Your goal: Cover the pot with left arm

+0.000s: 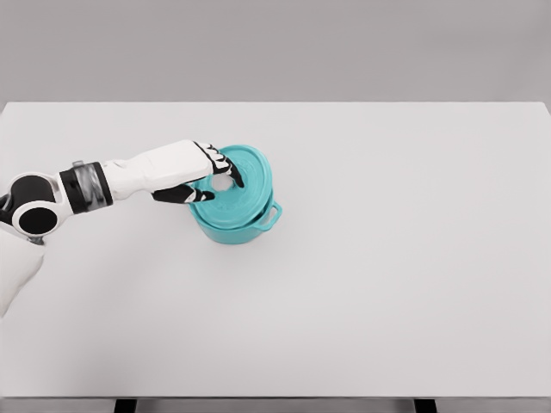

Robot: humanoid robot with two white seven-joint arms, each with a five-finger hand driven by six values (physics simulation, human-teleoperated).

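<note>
A teal pot [244,225] with a side handle stands on the white table [387,258], left of the middle. A teal lid [241,191] lies over its mouth, tilted up toward the back. My left hand [215,179] reaches in from the left and its black-tipped fingers [231,168] are curled around the pale knob at the lid's centre. The thumb lies below the knob on the lid's left edge. My right arm does not show.
The table's far edge runs across the top at about a quarter of the picture's height, and its front edge lies near the bottom. My left elbow joint [34,215] sits at the far left.
</note>
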